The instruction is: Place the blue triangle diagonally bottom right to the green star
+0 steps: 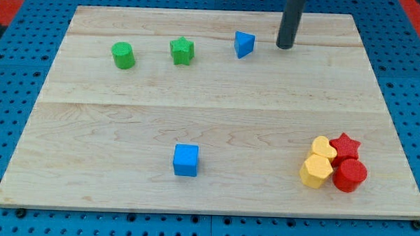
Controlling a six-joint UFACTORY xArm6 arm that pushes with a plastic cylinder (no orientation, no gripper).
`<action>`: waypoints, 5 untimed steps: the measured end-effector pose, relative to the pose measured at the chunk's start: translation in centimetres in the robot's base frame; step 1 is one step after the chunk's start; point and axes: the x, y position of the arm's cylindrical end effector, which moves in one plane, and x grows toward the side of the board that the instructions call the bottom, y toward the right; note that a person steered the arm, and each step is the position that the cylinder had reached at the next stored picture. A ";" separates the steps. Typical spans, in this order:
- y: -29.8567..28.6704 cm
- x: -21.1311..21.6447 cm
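The blue triangle [244,44] sits near the view's top, right of centre. The green star [182,50] lies to its left, with a gap between them. My tip [285,46] stands on the board just to the right of the blue triangle, apart from it by a small gap. The rod rises from the tip out of the view's top.
A green cylinder [123,55] lies left of the green star. A blue cube [186,160] sits low at centre. At the bottom right cluster a yellow heart [324,147], a yellow hexagon [316,171], a red star [346,145] and a red cylinder [349,175]. The wooden board [211,97] rests on a blue pegboard.
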 end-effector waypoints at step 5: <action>-15.7 1.8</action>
